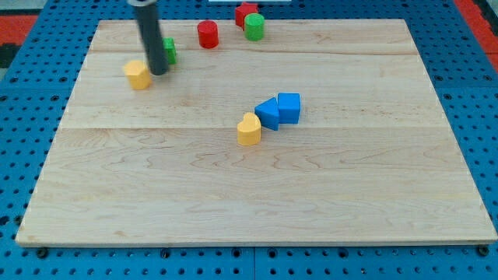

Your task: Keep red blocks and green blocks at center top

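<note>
A red cylinder (208, 34) stands near the board's top centre. A second red block (245, 12) sits at the top edge, touching a green cylinder (254, 26) just right of it and below. Another green block (169, 51) lies further left, half hidden behind the rod. My tip (159, 72) rests on the board, just left of that green block and just right of a yellow block (138, 75).
The wooden board (257, 194) lies on a blue pegboard table. Two blue blocks (289, 107) (268, 113) touch each other near the centre, with a second yellow block (249, 130) against the left blue one.
</note>
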You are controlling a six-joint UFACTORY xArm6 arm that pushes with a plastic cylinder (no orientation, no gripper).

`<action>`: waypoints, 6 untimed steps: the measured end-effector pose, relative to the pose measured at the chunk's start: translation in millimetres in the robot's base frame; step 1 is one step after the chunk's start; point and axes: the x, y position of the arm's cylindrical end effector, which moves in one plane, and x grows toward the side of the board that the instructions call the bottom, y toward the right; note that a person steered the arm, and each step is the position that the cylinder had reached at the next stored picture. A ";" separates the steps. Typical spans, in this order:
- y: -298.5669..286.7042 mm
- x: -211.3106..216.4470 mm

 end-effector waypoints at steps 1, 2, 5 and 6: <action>3.2 -16.7; 83.3 -32.6; 59.4 -41.5; -12.8 -57.7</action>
